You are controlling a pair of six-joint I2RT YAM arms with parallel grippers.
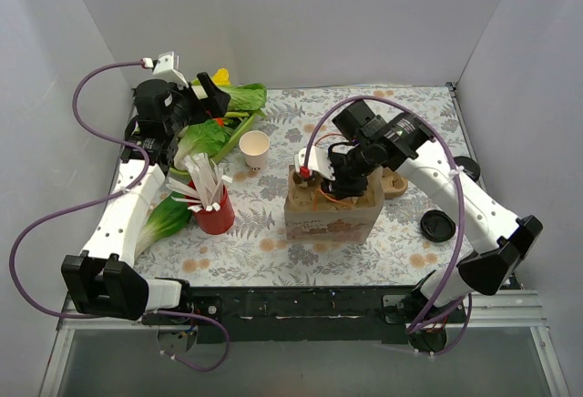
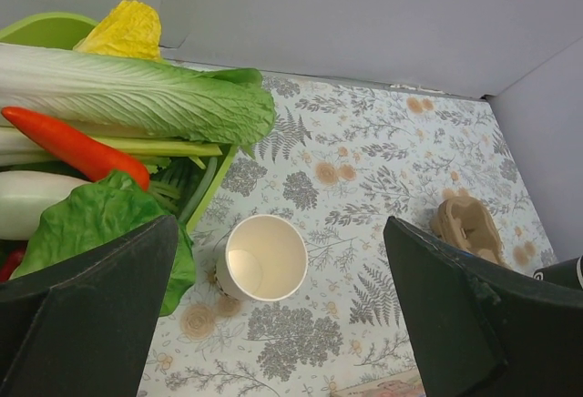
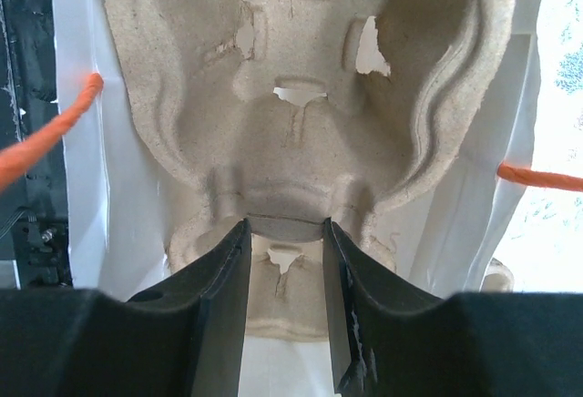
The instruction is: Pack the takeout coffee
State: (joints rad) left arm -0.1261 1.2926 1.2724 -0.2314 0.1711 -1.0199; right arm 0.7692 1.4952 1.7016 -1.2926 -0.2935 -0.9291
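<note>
1. Black plastic tops the takeout coffee (image 1: 466,167), which sits at the right edge of the table (image 1: 301,110), partly hidden behind the right arm.
2. From above we see mostly its round dark top. Its long axis therefore seems to run vertically, lid up, but it is too small and too covered for us to be sure.
3. It stands well apart from the paper bag (image 1: 330,218). A spare carrier (image 1: 393,181) lies on the table between the two, and a loose black lid (image 1: 437,226) lies nearer the arm bases.
4. The right gripper (image 3: 284,233) reaches down into the bag. Its fingers (image 3: 219,306) are partly closed, pinching a ridge in the middle of the cardboard carrier (image 3: 301,124) that lies inside.
5. The carrier's cup holes face up, and none that we can see holds a cup.
6. The left gripper (image 2: 281,233) is spread as wide as it goes and holds nothing. It hangs above the vegetables, beside the lidless white cup (image 2: 264,258).
</note>
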